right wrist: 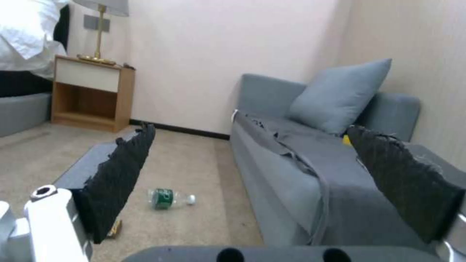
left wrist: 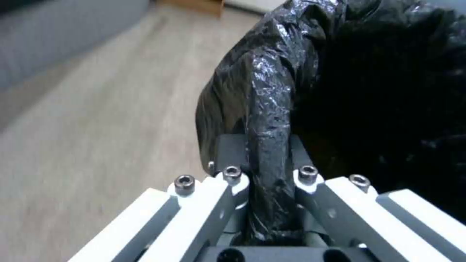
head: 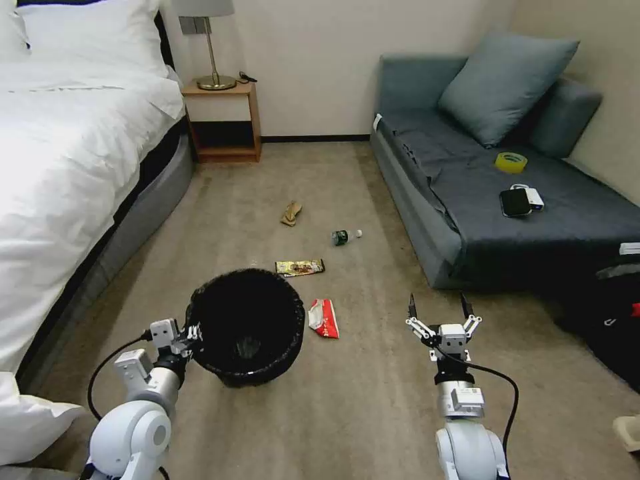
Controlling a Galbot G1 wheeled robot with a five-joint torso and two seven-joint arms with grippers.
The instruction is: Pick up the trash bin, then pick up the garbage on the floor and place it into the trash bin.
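The trash bin (head: 247, 327) is sitting low and left of centre in the head view, and the left gripper (head: 193, 333) is clenching its bag-wrapped rim (left wrist: 269, 145); the wrist view is showing the rim pinched between both fingers. The hold is lying on crinkly black plastic at one edge only, so the bin is likely risking a tilt or a slip out of the bag if lifted.

The right gripper (head: 437, 310) is hanging spread wide and empty, right of centre.

The garbage is lying around the bin:
- red-and-white wrapper (head: 325, 318) just beside it
- yellow-brown wrapper (head: 300, 267) above
- green bottle (head: 345, 236)
- tan paper (head: 291, 213), farthest up

No writing is proving readable.
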